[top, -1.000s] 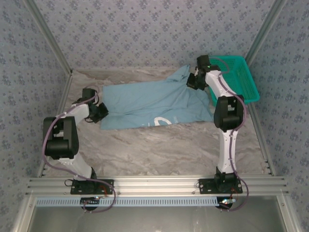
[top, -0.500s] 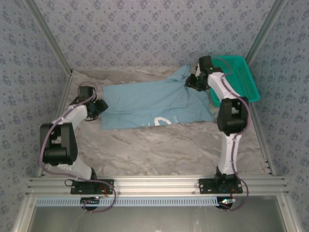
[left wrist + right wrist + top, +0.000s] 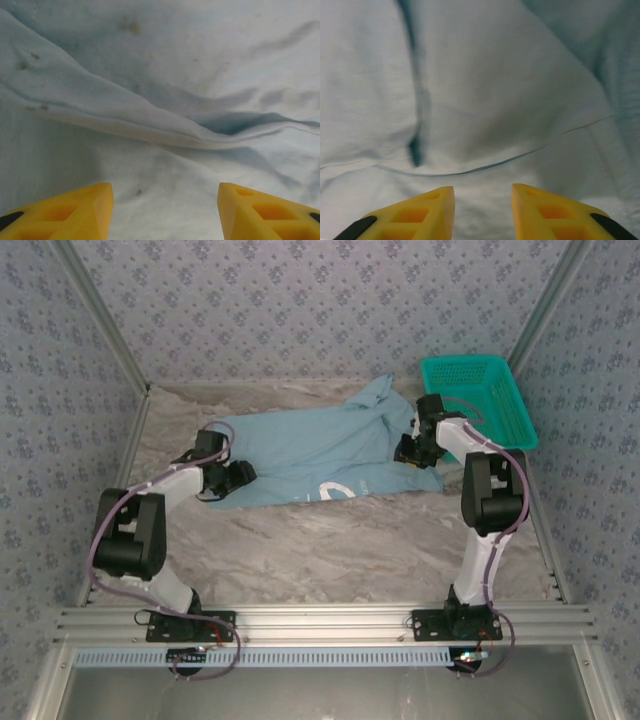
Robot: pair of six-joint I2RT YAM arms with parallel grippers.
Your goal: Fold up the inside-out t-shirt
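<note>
L gripper (image 3: 238, 476) – fingers spread wide, nothing pinched, over left end of shirt (image 3: 310, 445). Shirt lies flat across far half of table (image 3: 330, 540). R gripper (image 3: 408, 450) – fingers apart, narrower gap, nothing pinched, over shirt's right end, nr basket (image 3: 480, 390) at far-right corner.

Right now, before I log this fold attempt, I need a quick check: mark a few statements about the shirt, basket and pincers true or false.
1. The t-shirt lies spread on the table. True.
2. The teal basket holds the t-shirt. False: the shirt lies on the table beside it.
3. The left pincer is clamped on cloth. False: its jaws stand apart, nothing between them.
4. The right pincer has its jaws apart over the shirt. True.
</note>
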